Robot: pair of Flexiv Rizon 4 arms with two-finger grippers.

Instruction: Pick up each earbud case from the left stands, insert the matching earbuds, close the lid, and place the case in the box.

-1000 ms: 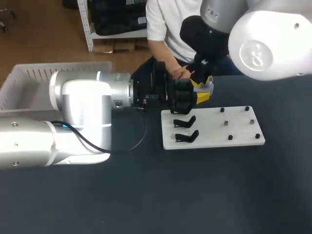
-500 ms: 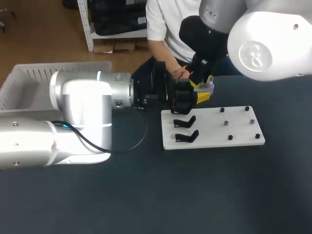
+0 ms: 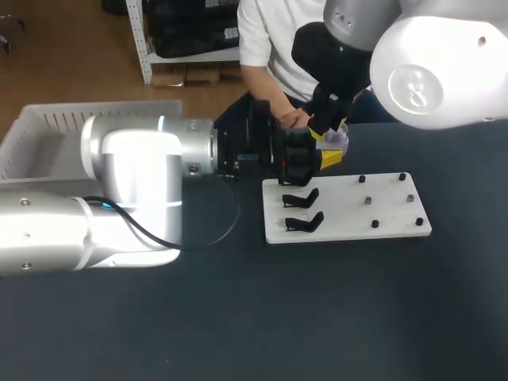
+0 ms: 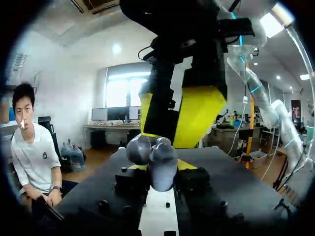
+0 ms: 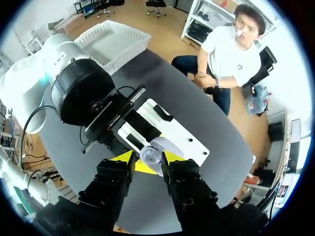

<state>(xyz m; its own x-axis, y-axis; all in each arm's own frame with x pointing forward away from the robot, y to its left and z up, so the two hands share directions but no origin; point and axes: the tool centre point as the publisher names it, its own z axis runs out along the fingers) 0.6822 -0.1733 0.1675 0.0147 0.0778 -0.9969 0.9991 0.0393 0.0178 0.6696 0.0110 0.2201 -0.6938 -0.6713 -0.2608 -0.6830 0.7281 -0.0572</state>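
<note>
The right tool (image 3: 329,129) has opened slightly above the earbud case (image 3: 337,141).

You are at a robotics lab workstation: a grey-and-white left arm (image 3: 119,182) and right arm (image 3: 436,63) stand over a dark table (image 3: 238,317) carrying a white fixture plate (image 3: 349,214) with black stands (image 3: 302,197) and pegs.

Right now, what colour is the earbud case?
Pale lilac earbud case, clearest in the left wrist view.
</note>
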